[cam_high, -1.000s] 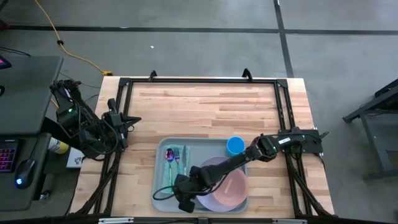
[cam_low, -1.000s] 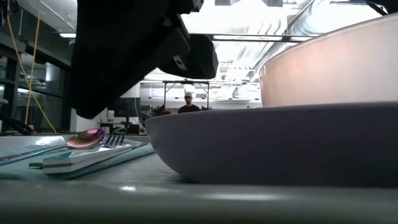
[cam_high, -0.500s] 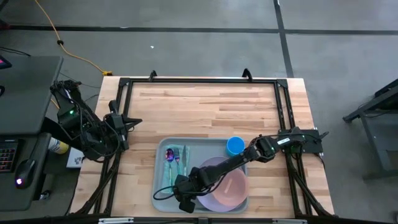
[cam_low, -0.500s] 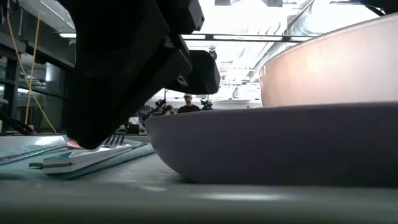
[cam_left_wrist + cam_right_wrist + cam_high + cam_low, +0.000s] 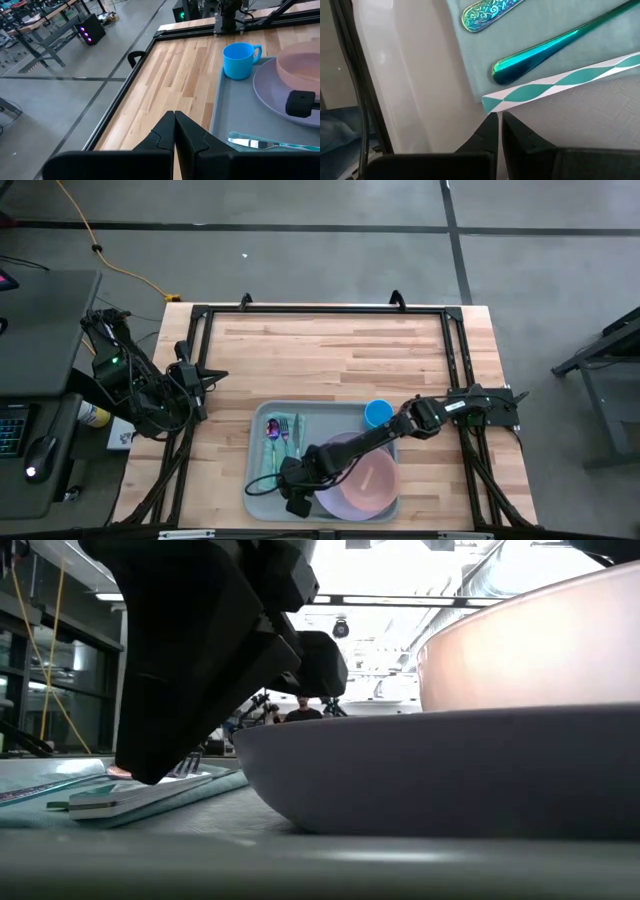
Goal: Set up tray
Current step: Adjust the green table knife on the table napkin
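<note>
The pale grey-blue tray [image 5: 254, 480] lies at the table's near middle. On it are a teal cloth [image 5: 283, 442] with cutlery, a teal-and-white handled knife [image 5: 560, 80], and a lavender plate [image 5: 345, 502] carrying a pink bowl [image 5: 372, 478]. A blue cup [image 5: 378, 414] stands at the tray's far right corner. My right gripper [image 5: 290, 498] is shut and low over the tray's near left part, its tips [image 5: 497, 120] at the knife handle's end by the cloth's corner. My left gripper [image 5: 208, 375] is shut and waits at the table's left edge. My right gripper's shut fingertips [image 5: 490, 125] stand right at the knife handle's free end [image 5: 489, 103], coming down from above. I cannot tell whether they touch it. The knife lies flat on the cloth, along its edge.
The black frame rails [image 5: 320, 308] run around the wooden table [image 5: 330, 360], whose far half shows bare wood. In the low view the plate [image 5: 440, 770] and bowl [image 5: 530, 640] fill the right side, close to the camera. A person shows far off in the room [image 5: 303, 710].
My right gripper has come down toward the tray floor. In the low view it now covers the spoon's bowl that showed a second ago. Nothing on the tray has visibly moved.
</note>
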### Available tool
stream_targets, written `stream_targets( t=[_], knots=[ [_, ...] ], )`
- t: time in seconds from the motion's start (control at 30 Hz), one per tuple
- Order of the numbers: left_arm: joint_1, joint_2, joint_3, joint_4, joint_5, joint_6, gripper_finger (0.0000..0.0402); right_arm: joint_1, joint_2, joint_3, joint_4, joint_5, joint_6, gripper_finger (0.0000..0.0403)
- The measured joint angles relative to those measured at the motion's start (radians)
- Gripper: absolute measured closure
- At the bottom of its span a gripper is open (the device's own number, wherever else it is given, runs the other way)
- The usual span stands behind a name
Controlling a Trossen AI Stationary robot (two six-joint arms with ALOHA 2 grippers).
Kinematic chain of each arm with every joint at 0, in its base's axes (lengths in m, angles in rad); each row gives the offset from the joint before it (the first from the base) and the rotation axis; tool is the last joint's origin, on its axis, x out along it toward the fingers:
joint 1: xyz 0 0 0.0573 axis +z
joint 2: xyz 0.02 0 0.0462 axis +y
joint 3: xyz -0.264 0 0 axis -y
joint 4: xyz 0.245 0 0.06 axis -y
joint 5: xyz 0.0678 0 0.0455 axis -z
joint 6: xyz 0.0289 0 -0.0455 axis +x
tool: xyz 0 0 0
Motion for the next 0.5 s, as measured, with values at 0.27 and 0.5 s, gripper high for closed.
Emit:
stream_targets(
  t=[0.27,0.5],
  knots=[
    [0.000,0.000,0.000,-0.001,0.000,0.000,0.0360,-0.004,0.000,0.000,-0.024,-0.002,0.000,0.0403],
    [0.000,0.000,0.000,-0.001,0.000,0.008,0.0360,-0.004,0.000,0.000,-0.026,-0.011,-0.012,0.0403]
  ],
)
